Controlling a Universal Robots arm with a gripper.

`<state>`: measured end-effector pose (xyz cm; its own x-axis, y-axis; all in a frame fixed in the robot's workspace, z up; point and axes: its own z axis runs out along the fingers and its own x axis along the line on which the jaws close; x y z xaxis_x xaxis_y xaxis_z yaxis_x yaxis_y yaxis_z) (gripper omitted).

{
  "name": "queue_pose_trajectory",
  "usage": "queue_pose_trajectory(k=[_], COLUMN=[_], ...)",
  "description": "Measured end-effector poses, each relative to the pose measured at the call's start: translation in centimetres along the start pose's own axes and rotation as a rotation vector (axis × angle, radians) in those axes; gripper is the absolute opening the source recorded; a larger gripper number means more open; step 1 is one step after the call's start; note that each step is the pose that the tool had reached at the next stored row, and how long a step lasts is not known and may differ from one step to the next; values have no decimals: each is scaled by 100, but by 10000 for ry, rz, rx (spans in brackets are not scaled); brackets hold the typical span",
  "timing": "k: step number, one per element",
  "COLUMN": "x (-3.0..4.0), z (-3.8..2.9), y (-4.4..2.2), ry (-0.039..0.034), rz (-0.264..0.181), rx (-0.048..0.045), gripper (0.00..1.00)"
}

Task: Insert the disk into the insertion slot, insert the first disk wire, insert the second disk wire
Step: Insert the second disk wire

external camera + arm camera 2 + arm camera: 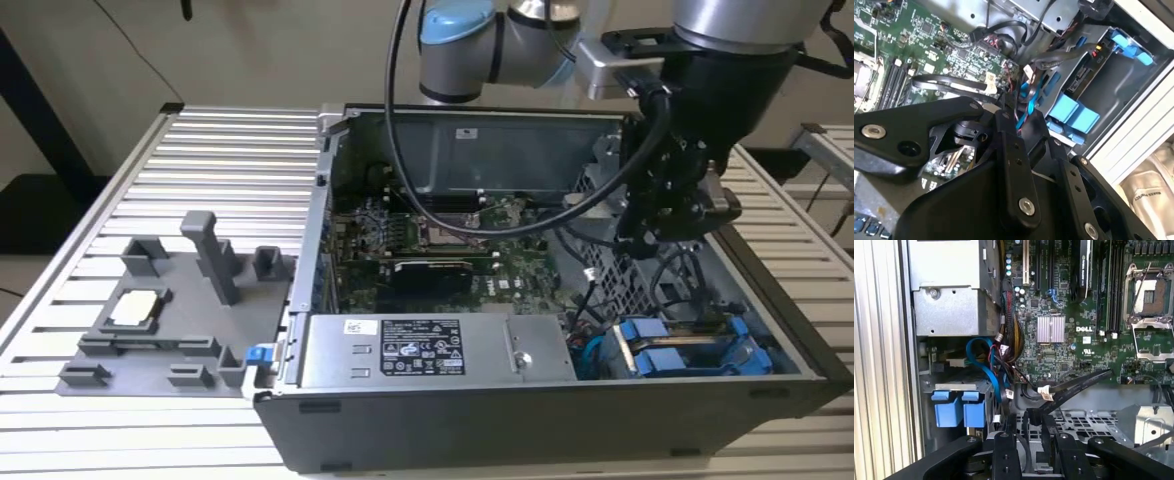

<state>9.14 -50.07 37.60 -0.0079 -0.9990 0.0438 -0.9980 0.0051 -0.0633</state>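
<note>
On a ribbed aluminium table (200,150), the open computer case (534,420) holds the disk (681,352), seated in the insertion slot (1114,95) near the jaws. The gripper (1038,420) has its jaws pinched on a black cable (1079,382).

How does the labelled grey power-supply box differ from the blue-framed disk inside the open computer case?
The power-supply box is plain grey metal with a printed label; the disk is edged in bright blue plastic. The box looks broader than the disk. The box sits at the left end of the near wall of the case; the disk fills the corner at the exterior view's right. Both sit inside it.
</note>
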Motion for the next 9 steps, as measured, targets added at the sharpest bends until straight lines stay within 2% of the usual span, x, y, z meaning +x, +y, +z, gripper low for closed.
queue_pose_trajectory(k=[4,9], x=[-20,-29], z=[31,61], y=[91,201], ry=[9,25], rz=[-22,-21], rx=[203,590], gripper=[34,34])
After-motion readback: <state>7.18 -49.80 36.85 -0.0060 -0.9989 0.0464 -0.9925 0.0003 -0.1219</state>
